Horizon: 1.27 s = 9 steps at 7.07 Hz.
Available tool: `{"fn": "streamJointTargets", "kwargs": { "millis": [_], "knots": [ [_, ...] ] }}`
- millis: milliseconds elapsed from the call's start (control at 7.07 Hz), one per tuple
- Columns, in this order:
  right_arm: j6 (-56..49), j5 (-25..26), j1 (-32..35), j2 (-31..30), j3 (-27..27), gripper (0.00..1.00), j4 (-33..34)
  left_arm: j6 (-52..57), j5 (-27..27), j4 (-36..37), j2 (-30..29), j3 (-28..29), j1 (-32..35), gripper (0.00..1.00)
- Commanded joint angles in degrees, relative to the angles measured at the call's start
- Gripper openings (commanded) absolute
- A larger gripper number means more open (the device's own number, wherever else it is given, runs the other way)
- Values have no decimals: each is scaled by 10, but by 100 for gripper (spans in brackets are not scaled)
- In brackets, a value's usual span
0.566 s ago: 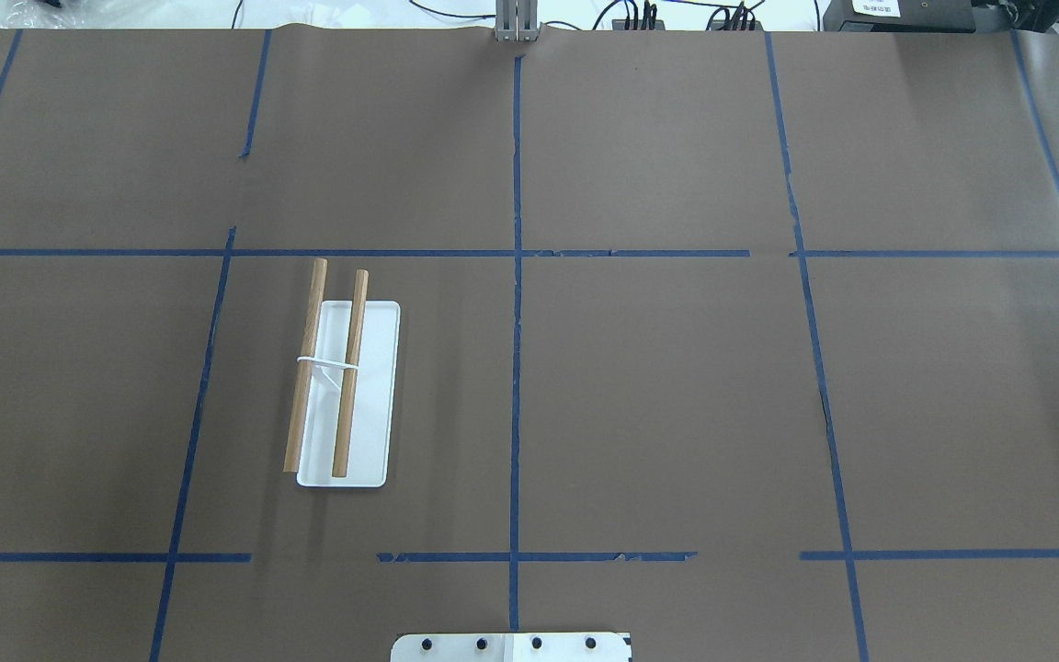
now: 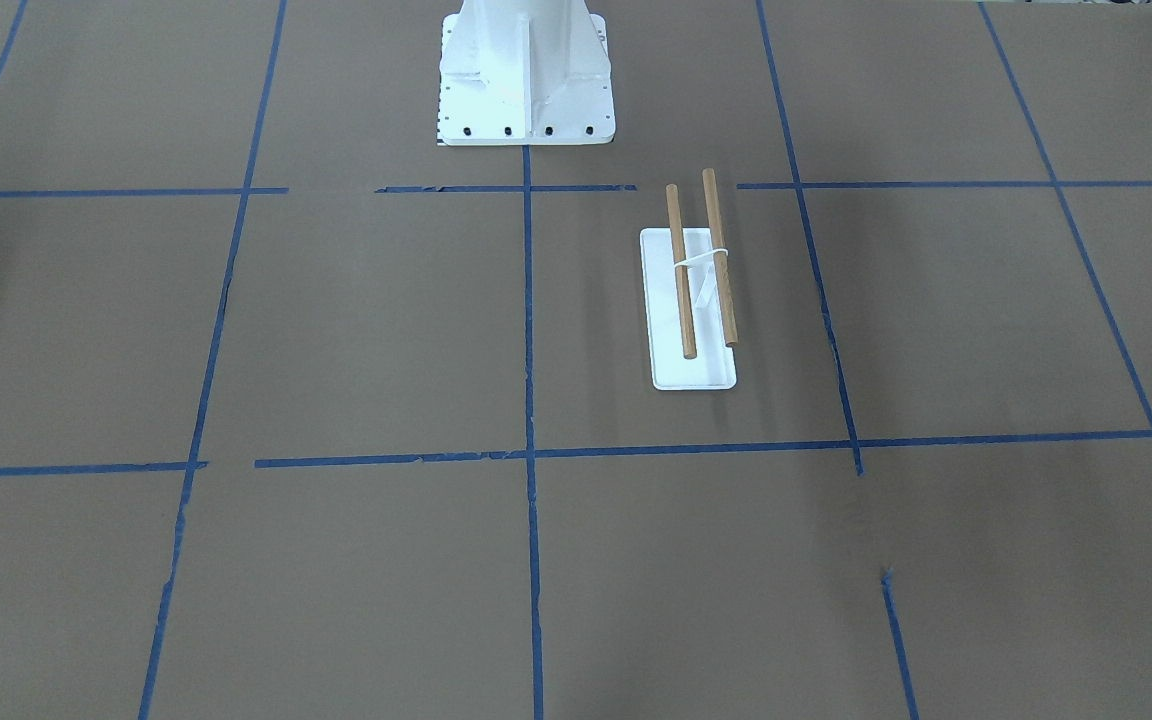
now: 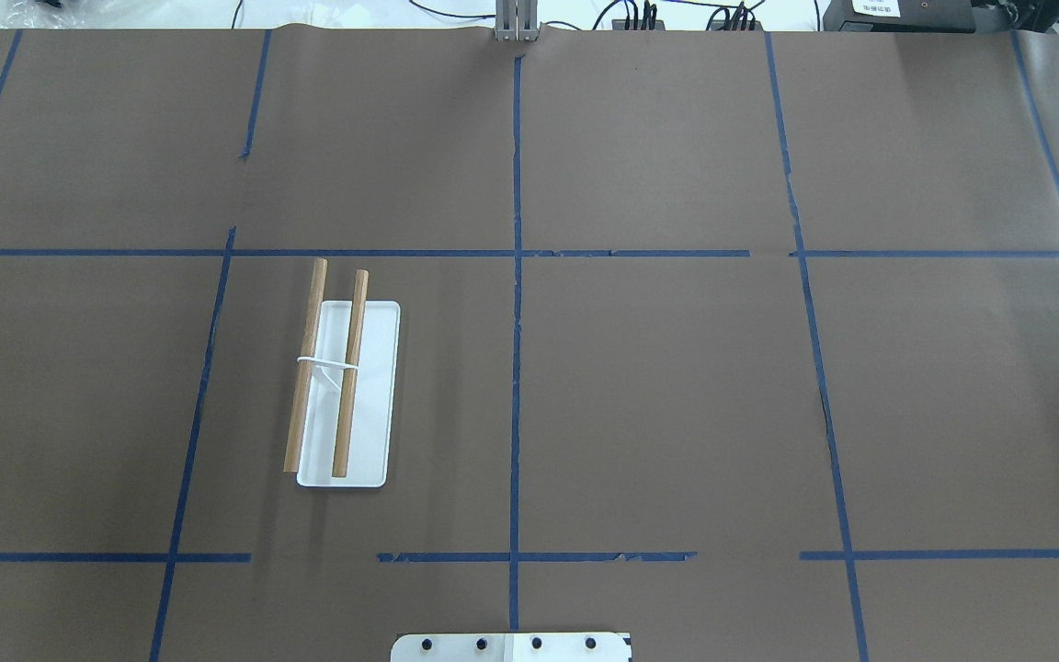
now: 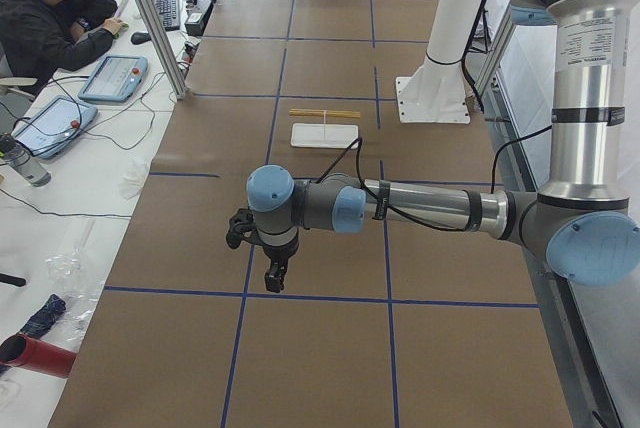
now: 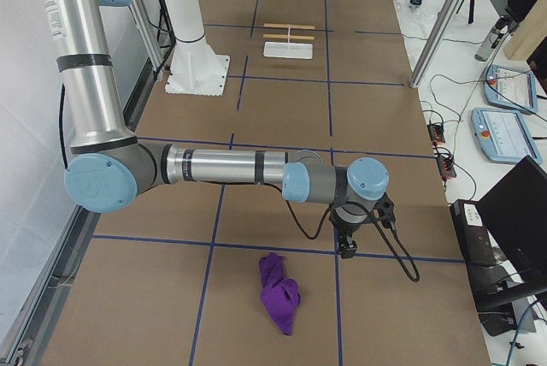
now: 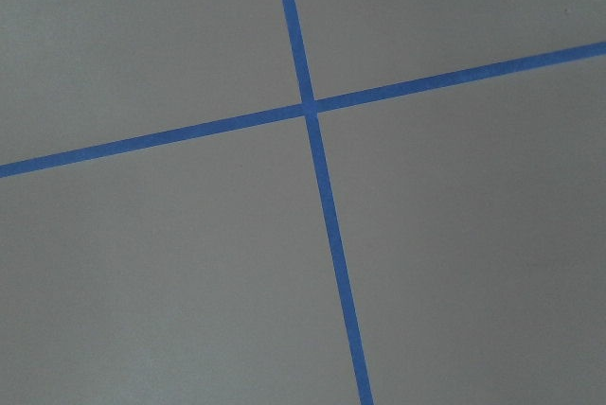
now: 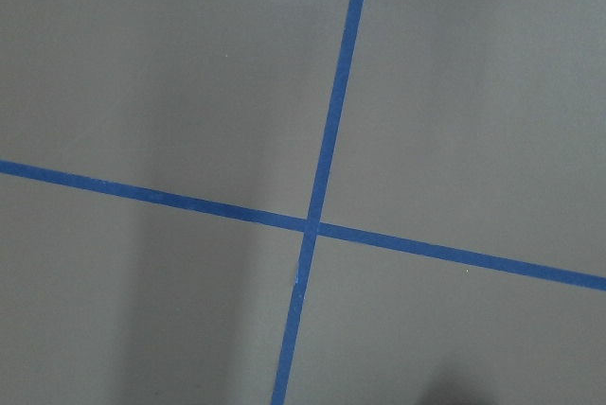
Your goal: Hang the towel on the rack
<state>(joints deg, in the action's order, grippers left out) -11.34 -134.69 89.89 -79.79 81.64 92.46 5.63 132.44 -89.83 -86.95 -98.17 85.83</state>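
On L half of table [image 3: 677, 414], mid row of blue tape grid [image 3: 517, 368]: rack [image 3: 346, 391], white base flat on brown paper, white upright at centre, 2 wooden rods [image 3: 312, 313] held parallel, running near-to-far. Just L of the centre tape line, a bit in front of white pedestal [image 2: 526, 80].

At table's far R end: purple towel [image 5: 278, 293], crumpled in a heap on the paper, well apart from rack, not yet hung.

L gripper [image 4: 272, 276]: visible from L-end cam only, pointing down over a tape line near table's L end. Claw apart or together? Can't tell.

R gripper [image 5: 348, 249]: visible from R-end cam only, pointing down close to a tape line, near towel but not touching. Claw state can't tell either.

Both wrist cams: just brown paper plus a blue tape cross.

Beyond table's far edge: operator [image 4: 45, 8] seated at side desk.
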Motion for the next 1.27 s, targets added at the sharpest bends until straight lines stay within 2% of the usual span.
{"fn": "streamJointTargets", "kwargs": {
  "millis": [0, 283, 425, 566, 849, 991, 1132],
  "knots": [
    [-2, -1, -5, -21, 50, 100, -10, -7, 4, -1, -23, -9, -10, 100],
    [5, 3, -23, -62, 56, 100, -129, -8, 5, -17, -47, -7, -9, 100],
    [10, 2, -23, -89, 60, 98, -148, -6, 2, -33, -59, -2, -11, 100],
    [5, 20, -30, -131, 64, 99, -189, -7, 3, -62, -71, -5, -10, 100],
    [-10, 95, -55, -198, 63, 99, -274, -16, 5, -77, -79, 8, -11, 100],
    [-61, 129, -63, -207, 53, 89, -273, -29, 5, -80, -79, 7, -11, 100],
    [-84, 135, -64, -208, 30, 82, -274, -29, 5, -83, -79, 7, -11, 100]
  ]
}}
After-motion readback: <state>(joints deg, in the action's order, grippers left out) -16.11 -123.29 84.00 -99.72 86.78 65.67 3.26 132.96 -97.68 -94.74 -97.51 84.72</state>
